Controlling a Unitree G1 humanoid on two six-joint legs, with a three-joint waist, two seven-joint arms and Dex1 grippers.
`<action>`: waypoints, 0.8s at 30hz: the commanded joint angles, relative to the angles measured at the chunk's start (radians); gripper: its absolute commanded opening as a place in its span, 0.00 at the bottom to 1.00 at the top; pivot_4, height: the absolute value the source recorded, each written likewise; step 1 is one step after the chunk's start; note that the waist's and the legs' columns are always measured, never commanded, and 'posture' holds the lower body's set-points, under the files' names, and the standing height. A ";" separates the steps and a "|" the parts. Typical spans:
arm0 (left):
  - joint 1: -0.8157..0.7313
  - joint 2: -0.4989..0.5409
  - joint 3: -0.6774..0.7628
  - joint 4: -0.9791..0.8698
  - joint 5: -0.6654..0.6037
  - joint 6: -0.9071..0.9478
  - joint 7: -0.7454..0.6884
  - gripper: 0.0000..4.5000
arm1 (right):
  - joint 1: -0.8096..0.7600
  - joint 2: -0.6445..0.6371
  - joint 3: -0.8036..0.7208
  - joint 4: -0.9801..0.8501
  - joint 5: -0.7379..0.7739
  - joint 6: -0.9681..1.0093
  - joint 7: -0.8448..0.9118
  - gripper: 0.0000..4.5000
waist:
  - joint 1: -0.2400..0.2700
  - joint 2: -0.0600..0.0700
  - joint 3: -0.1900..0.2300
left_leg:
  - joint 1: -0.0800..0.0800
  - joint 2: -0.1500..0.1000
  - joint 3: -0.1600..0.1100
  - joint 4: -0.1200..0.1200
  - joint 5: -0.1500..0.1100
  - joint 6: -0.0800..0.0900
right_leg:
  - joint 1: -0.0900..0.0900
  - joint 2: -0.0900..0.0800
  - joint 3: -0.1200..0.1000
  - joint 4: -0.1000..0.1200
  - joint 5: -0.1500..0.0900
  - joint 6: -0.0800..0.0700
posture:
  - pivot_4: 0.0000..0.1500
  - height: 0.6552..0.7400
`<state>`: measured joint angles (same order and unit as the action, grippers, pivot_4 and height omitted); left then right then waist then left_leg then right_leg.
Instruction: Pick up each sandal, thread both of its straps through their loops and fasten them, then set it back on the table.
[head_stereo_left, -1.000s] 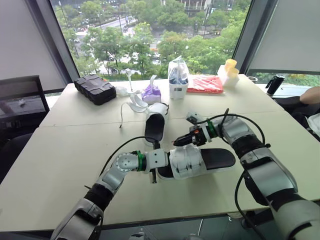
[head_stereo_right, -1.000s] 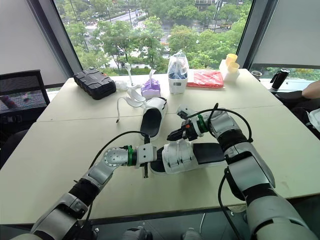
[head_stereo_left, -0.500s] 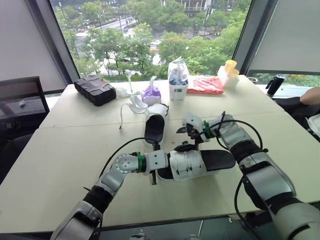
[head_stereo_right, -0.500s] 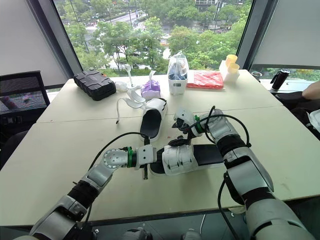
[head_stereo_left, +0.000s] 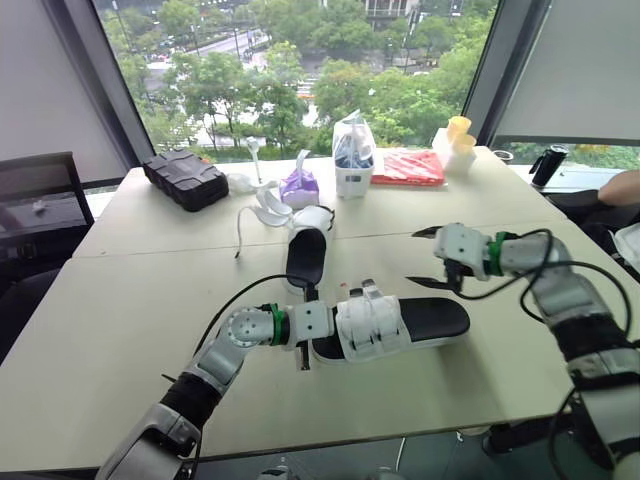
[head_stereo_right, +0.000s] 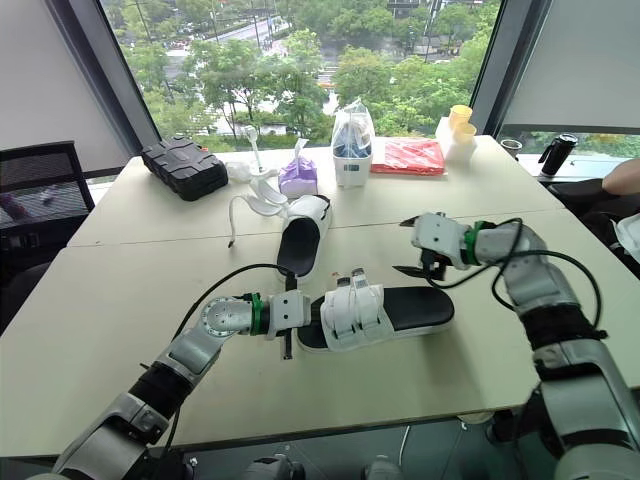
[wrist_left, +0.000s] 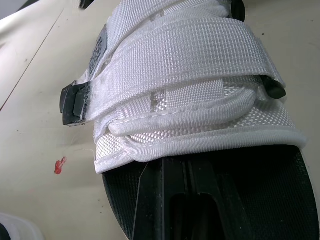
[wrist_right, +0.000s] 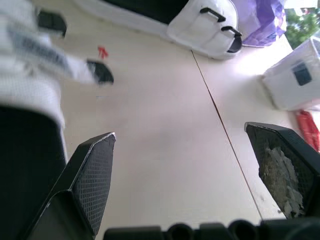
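Clamping the toe end of the near sandal (head_stereo_left: 400, 322), the left gripper (head_stereo_left: 318, 338) sits toward the near edge of the tabletop (head_stereo_left: 110, 330); the right gripper (head_stereo_left: 420, 257) hovers near its heel, jaws spread wide.

The left arm reached in from the near left, its left gripper (head_stereo_left: 312, 330) clamped on the sandal (head_stereo_left: 425, 320) toe. The right gripper (head_stereo_left: 413, 257) hung at the right, pointing left, fingers spread wide.

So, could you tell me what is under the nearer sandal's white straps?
The black footbed of the black-soled sandal runs under its white woven straps; anything deeper is covered.
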<state>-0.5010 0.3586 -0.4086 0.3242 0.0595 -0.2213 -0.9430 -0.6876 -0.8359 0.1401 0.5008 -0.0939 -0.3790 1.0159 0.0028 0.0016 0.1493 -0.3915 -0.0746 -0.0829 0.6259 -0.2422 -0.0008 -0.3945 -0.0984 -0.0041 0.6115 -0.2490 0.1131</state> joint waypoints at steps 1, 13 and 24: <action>0.075 0.046 -0.033 -0.009 -0.013 0.077 -0.099 0.00 | 0.067 -0.032 -0.024 -0.054 -0.082 -0.263 -0.133 0.99 | -0.006 -0.001 0.001 | 0.000 0.000 0.000 0.000 0.000 0.000 | 0.000 0.000 0.000 0.000 0.000 0.000 | 1.00 1.00; 0.098 0.107 0.073 -0.195 -0.148 0.233 -0.135 0.00 | 0.039 -0.013 0.073 0.095 -0.503 -0.766 -0.574 0.99 | -0.016 -0.004 0.013 | 0.000 0.000 0.002 -0.005 0.002 -0.002 | -0.003 0.001 0.002 0.001 -0.003 -0.005 | 1.00 1.00; 0.120 0.193 0.217 -0.341 -0.312 0.502 -0.128 0.00 | -0.128 0.112 0.220 0.130 -0.836 -0.954 -0.911 0.99 | -0.016 -0.006 0.029 | -0.001 0.000 0.001 -0.005 0.005 -0.007 | -0.007 0.002 0.003 0.006 -0.003 -0.005 | 1.00 1.00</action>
<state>-0.3779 0.5488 -0.2242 0.0066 -0.2296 0.2619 -1.0830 -0.7903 -0.7273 0.3537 0.6384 -0.8989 -1.3111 0.1594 -0.0129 -0.0045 0.1781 -0.3923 -0.0745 -0.0814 0.6205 -0.2373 -0.0075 -0.4019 -0.0959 -0.0005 0.6177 -0.2520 0.1080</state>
